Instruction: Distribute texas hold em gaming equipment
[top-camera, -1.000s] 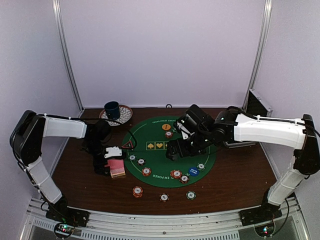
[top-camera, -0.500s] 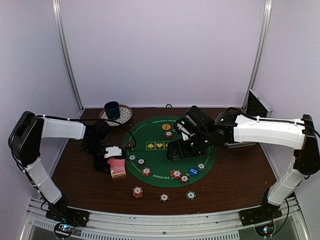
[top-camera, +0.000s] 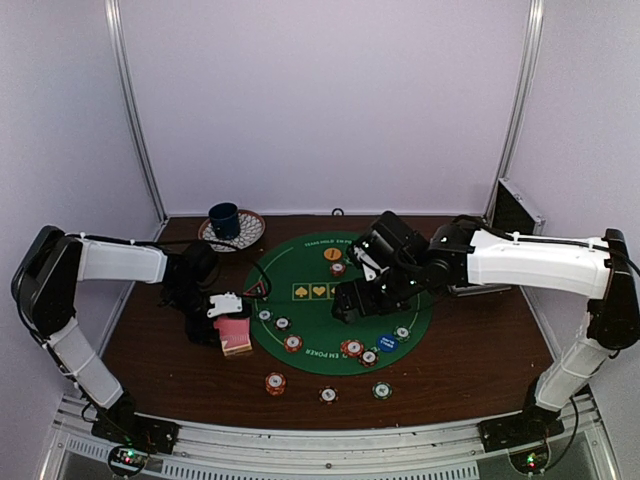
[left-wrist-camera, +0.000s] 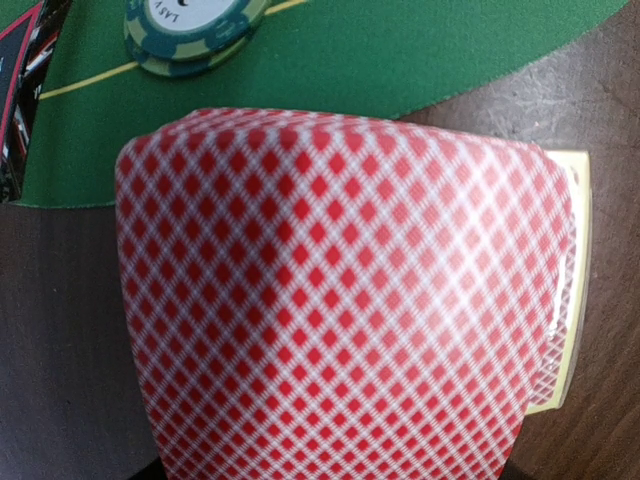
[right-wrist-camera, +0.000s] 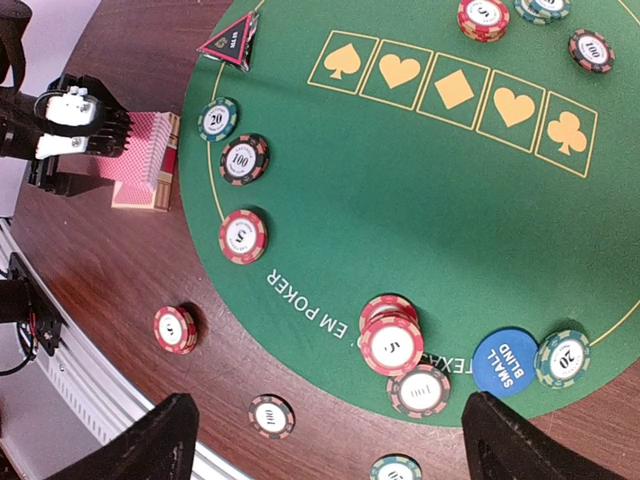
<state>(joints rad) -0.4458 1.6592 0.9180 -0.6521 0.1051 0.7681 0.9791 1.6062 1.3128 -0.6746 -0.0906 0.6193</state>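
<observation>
Right wrist view: one deck of cards lies on the table, just beside the left rim of the green mat. The left claw is clenched on the top cards, which bow upward above the deck. Three chips sit along that rim, and three other chips lie on bare wood near the front edge. One blue button lies among a chip cluster, and one triangular marker sits at the mat's edge. The right claw hangs spread wide above the mat, grasping nothing.
</observation>
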